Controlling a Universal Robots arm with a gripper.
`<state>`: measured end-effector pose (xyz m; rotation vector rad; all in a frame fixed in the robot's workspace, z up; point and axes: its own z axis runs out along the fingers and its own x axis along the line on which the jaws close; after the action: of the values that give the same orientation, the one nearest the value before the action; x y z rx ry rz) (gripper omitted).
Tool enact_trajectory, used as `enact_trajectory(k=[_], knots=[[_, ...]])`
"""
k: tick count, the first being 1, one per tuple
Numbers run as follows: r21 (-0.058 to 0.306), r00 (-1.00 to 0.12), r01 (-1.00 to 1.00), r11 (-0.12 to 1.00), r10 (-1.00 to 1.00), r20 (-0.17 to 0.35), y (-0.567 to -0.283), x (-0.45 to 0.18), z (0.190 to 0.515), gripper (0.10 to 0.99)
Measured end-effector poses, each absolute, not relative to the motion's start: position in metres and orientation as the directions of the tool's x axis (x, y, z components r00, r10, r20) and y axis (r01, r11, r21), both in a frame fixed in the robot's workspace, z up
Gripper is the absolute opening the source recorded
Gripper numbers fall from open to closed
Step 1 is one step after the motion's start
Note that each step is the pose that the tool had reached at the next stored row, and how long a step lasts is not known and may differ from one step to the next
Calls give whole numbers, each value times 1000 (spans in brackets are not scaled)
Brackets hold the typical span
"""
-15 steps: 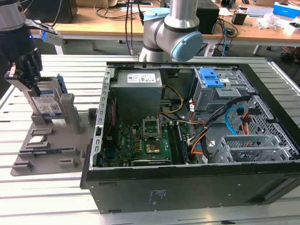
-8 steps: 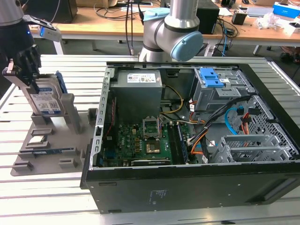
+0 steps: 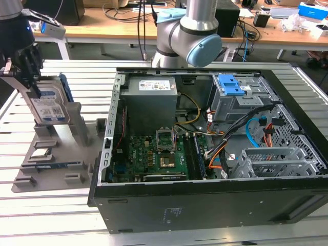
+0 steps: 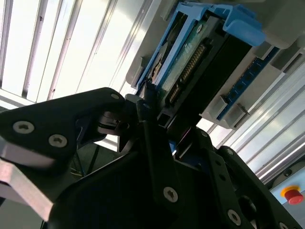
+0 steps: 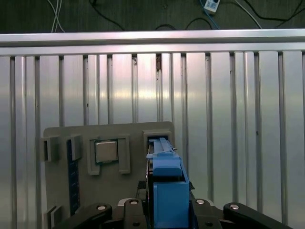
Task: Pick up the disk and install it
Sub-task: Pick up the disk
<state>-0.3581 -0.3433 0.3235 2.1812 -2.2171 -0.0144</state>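
The disk stands on edge in a slot of the grey holder at the exterior view's left, its white-and-blue label facing the camera and a blue frame along its edges. My gripper comes down over its top edge, with one black finger against the label face. In the first wrist view the disk's blue frame sits tightly between the fingers of my gripper. The second wrist view has the disk's connector edge just past one fingertip. The gripper appears shut on the disk.
The open computer case fills the exterior view's right, with a motherboard, cables and a blue-latched drive bay. The holder also carries a square silver chip and a memory stick. The arm's base rises behind the case.
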Motion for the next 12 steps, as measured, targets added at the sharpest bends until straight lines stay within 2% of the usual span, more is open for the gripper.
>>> enact_trajectory(k=[12], knots=[[29,-16,-999,17,-1000,16,-343,-358,340,365]])
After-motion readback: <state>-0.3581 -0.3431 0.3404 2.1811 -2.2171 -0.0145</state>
